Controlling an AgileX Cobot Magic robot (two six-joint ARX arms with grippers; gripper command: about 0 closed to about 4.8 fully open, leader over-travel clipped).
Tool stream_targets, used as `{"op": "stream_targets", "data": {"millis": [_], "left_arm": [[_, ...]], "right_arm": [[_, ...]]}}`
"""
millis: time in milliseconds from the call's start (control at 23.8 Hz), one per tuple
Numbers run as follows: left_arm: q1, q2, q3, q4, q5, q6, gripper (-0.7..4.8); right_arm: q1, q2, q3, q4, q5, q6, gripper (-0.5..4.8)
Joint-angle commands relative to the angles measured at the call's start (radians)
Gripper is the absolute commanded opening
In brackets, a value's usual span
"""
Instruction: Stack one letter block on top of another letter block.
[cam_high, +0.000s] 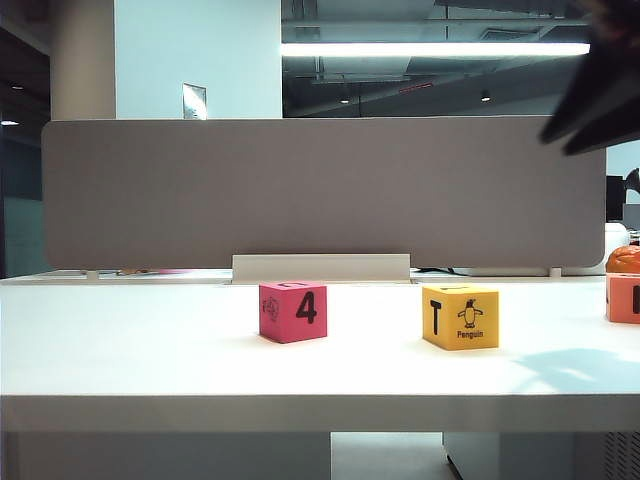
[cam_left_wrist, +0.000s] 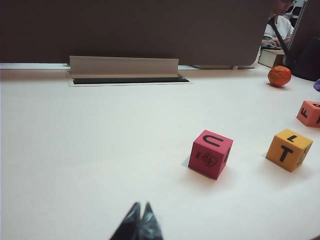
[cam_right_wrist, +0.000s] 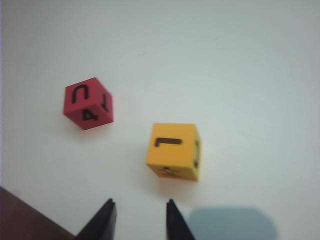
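Note:
The yellow letter block (cam_high: 460, 316) with a black "T" and a penguin picture sits on the white table (cam_high: 150, 350), right of centre; it also shows as yellow letter block (cam_left_wrist: 289, 149) and yellow letter block (cam_right_wrist: 173, 150). The pink-red letter block (cam_high: 293, 311) with a black "4" stands left of it, apart; pink-red letter block (cam_left_wrist: 210, 154), pink-red letter block (cam_right_wrist: 88, 102). My right gripper (cam_right_wrist: 140, 204) hovers high above the table short of the yellow block, open and empty; its dark blurred shape, the right gripper (cam_high: 590, 100), shows at the exterior view's top right. My left gripper (cam_left_wrist: 140, 206) stays shut, high over bare table, far from both blocks.
A paler orange-pink cube (cam_high: 623, 297) with an orange ball-like thing (cam_high: 624, 260) behind it sits at the table's right edge. A grey partition (cam_high: 320, 190) closes off the back, with a cable slot cover (cam_high: 320, 267) at its foot.

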Motion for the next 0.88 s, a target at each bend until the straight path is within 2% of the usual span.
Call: {"op": "stream_targets", "data": {"millis": [42,126,252,336,673,799,883], "left_arm": [[0.002,-0.001,0.005,0.010,-0.016,-0.002,-0.06],[0.002,-0.001,0.005,0.010,-0.027,-0.003,-0.06],[0.002,-0.001,0.005,0.010,-0.031,-0.003,-0.06],[0.002,-0.001,0.005,0.010,-0.036,-0.003,-0.06],[0.002,-0.001,0.005,0.011,-0.037,-0.003,-0.06],[0.002,-0.001,0.005,0.011,-0.037,-0.003,-0.06],[0.002,-0.001,0.005,0.010,-0.037,-0.003,-0.06]], "right_arm": [[0.057,0.094,0.032,0.076,-0.002,-0.004,2.26],[0.086,0.139,0.033,0.116,-0.001,-0.004,2.78],[0.122,0.206,0.046,0.148,0.008,-0.004,4.14],[0.144,0.258,0.064,0.159,0.010,-0.005,4.79],[0.208,0.446,0.178,0.154,0.097,-0.076,4.79],[0.214,0.501,0.217,0.144,0.173,-0.095,4.79],[0.212,0.538,0.234,0.127,0.261,-0.102,4.79]]}}
